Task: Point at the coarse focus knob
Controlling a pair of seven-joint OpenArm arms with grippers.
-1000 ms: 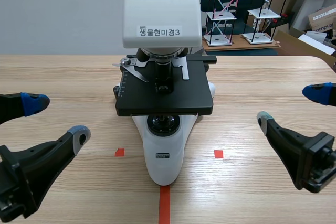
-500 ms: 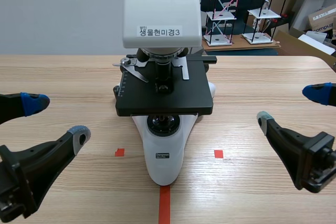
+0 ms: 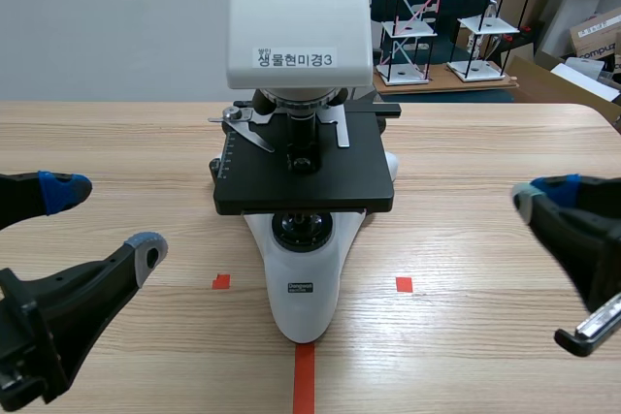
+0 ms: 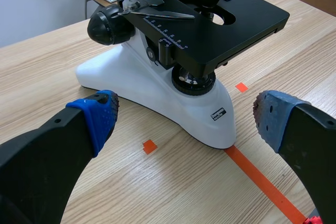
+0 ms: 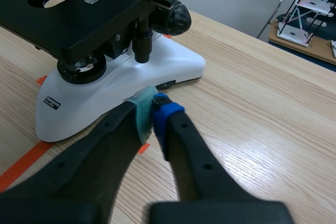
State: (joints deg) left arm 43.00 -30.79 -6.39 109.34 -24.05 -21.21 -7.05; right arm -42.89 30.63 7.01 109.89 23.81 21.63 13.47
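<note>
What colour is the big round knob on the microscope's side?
The coarse focus knob is black; see the right wrist view.

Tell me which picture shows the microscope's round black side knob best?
The left wrist view: the knob shows whole and close. The right wrist view shows the other side's twin knob, partly hidden. The scene view shows only a sliver.

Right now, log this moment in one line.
left end effector open, facing microscope | right end effector shut, short of coarse focus knob | pointing not yet done
</note>
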